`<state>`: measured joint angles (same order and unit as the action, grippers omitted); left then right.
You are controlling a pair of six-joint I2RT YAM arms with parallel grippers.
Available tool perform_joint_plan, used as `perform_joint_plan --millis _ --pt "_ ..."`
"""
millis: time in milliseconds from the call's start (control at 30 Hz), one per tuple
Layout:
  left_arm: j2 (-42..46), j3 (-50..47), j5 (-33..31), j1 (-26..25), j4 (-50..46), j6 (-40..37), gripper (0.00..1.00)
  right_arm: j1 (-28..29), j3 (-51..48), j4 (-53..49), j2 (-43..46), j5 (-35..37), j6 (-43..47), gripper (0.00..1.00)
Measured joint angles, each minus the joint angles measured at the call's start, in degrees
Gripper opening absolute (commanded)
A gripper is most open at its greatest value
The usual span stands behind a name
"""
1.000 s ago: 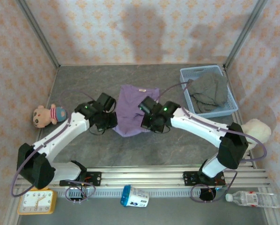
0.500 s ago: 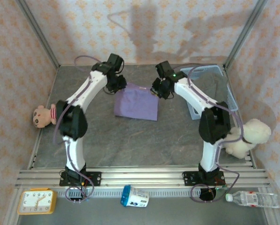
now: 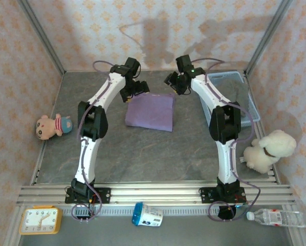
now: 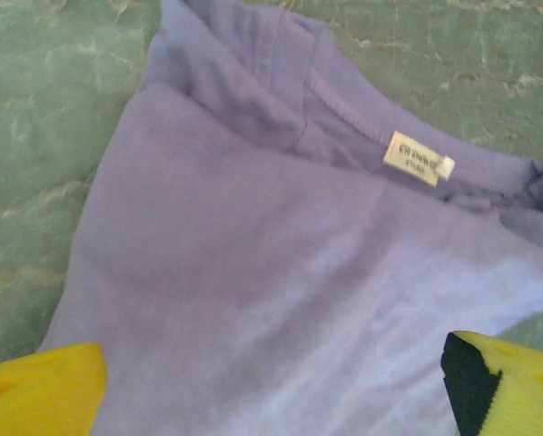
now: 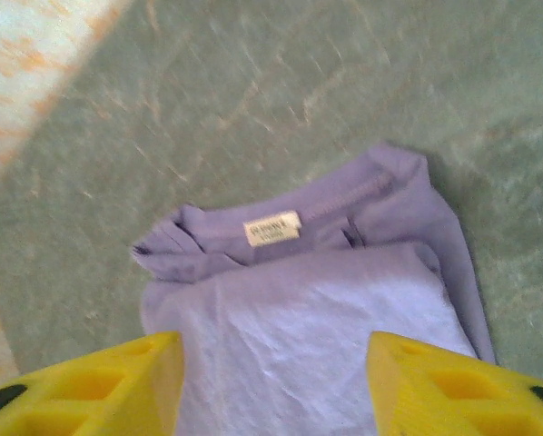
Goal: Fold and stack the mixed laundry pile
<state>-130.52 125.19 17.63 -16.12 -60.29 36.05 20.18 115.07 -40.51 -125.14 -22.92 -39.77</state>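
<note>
lilac shirt (image 4: pixel 281 300) folded flat on grey-green worktop (image 4: pixel 35 136), collar and white label (image 4: pixel 418 158) at far edge. yellow fingers (image 4: pixel 40 391) of left gripper (image 4: pixel 271 391) spread wide over far edge.

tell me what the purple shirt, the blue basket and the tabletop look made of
Purple shirt: soft matte knit cloth, probably cotton jersey; it creases, has a stitched neckline and a sewn-in label.
Blue basket: looks like moulded plastic, with a stiff mesh wall and smooth rim.
Tabletop: grey, veined like marble, dull sheen; stone or printed laminate, cannot tell which.
</note>
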Motion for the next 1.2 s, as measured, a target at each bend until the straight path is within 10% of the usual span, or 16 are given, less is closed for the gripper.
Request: perform_joint_plan --millis 100,367,700,1200 --pt "6.84 -8.74 0.70 -0.02 4.96 0.39 0.84 1.11 -3.45 0.55 -0.04 -1.18 0.52 0.25" --pt "20.41 -34.47 2.29 -1.22 14.62 4.15 0.44 2.25 -5.44 3.23 -4.26 -3.50 0.44 0.19" --pt "14.10 -40.11 0.74 -1.77 18.16 5.88 0.42 -2.19 -4.52 3.19 -9.75 -3.28 1.14 0.17" --pt "6.40 -28.85 -6.40 0.39 11.13 -3.56 0.64 8.66 -42.16 11.89 13.73 -2.21 -1.42 0.16"
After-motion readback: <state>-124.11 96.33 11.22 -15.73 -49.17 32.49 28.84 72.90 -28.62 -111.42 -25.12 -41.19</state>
